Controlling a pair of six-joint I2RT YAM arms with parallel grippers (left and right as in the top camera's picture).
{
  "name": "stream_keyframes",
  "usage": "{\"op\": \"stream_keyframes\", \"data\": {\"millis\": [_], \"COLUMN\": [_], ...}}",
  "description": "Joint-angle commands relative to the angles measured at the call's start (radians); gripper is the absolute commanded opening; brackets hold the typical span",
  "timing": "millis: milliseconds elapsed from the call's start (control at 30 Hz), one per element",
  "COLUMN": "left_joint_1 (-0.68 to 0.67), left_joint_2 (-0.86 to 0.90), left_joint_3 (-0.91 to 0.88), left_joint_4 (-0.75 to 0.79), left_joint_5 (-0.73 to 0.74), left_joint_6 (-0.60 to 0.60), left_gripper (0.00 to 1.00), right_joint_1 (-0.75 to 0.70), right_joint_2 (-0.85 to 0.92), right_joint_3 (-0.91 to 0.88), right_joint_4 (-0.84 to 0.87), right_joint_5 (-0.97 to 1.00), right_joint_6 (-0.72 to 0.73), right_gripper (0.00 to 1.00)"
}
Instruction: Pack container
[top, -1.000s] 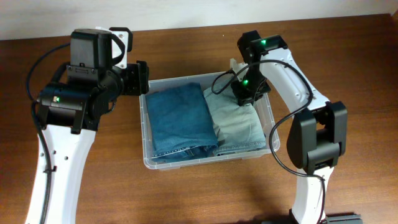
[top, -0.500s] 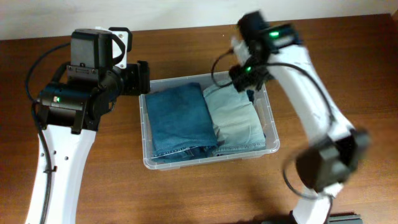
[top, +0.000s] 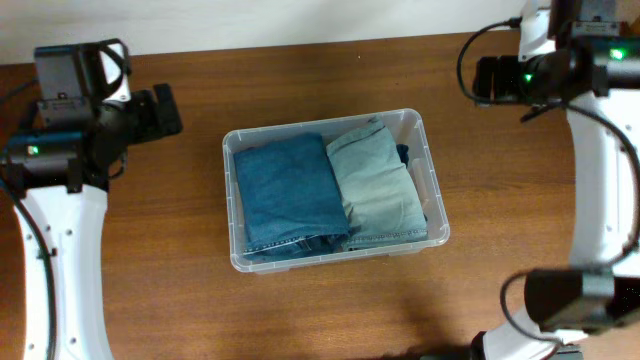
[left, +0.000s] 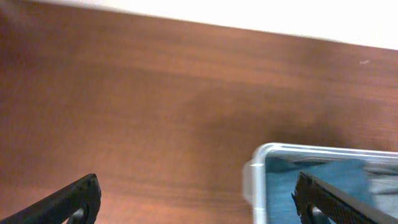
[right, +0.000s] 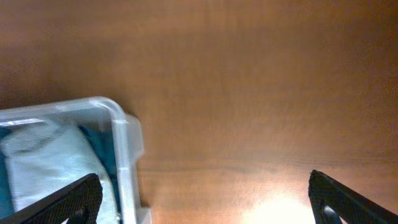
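Note:
The clear container (top: 433, 190) sits mid-table in the overhead view. It holds folded dark blue jeans (top: 290, 195) on the left and folded pale blue jeans (top: 378, 190) on the right. My left gripper (top: 166, 110) hangs open to the bin's upper left, well apart from it. My right gripper (top: 486, 80) is open to its upper right, also apart. In the left wrist view the left gripper (left: 199, 202) is wide open and empty, over bare wood beside the container's corner (left: 255, 165). The right gripper (right: 205, 199) is likewise empty, next to the other corner (right: 121, 121).
The brown wooden table (top: 330, 310) extends on all sides of the bin. A white wall strip (top: 300, 20) runs along the table's back edge. My white arm links stand at the far left (top: 60, 250) and far right (top: 600, 200).
The right gripper let go of the pale jeans, opened and swung up and right out of the bin. The left arm drew back leftward from the bin's edge, opening wider.

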Motion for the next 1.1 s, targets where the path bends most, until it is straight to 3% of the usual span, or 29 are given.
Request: {"op": "stream_keyframes", "data": {"millis": [0,200,300,533,700,867,1067], "left_joint_1": [0.044,0.048,0.047,0.047,0.047,0.047,0.047], "left_joint_2": [0.030,-0.079,-0.203,-0.631,-0.817,-0.869,-0.846], "left_joint_3": [-0.003,-0.023,-0.110,-0.627,-0.920,-1.044,-1.065], "left_joint_4": [-0.038,-0.025,0.043,0.322,0.520,0.414,0.122], "left_joint_5": [0.010,0.032,0.045,0.091,0.106,0.106,0.106], "left_joint_6": [-0.008,0.089,0.092,0.069,0.069,0.070,0.069], "left_gripper": [1.00,0.99,0.99,0.99,0.99,0.99,1.00], "right_joint_1": [-0.013,-0.011,-0.011,-0.011,-0.011,-0.011,-0.011], "right_joint_2": [-0.025,-0.191,-0.331,-0.778,-1.004,-1.120,-1.125], "right_joint_3": [-0.014,-0.082,-0.220,-0.804,-1.009,-1.057,-1.057], "right_joint_4": [-0.021,-0.014,0.069,0.372,0.442,0.375,0.326], "right_joint_5": [-0.034,-0.016,-0.016,0.012,0.018,0.018,0.018], "right_joint_6": [0.004,0.004,0.003,-0.003,0.000,0.000,0.000], "right_gripper": [0.99,0.99,0.99,0.99,0.99,0.98,0.98]}}
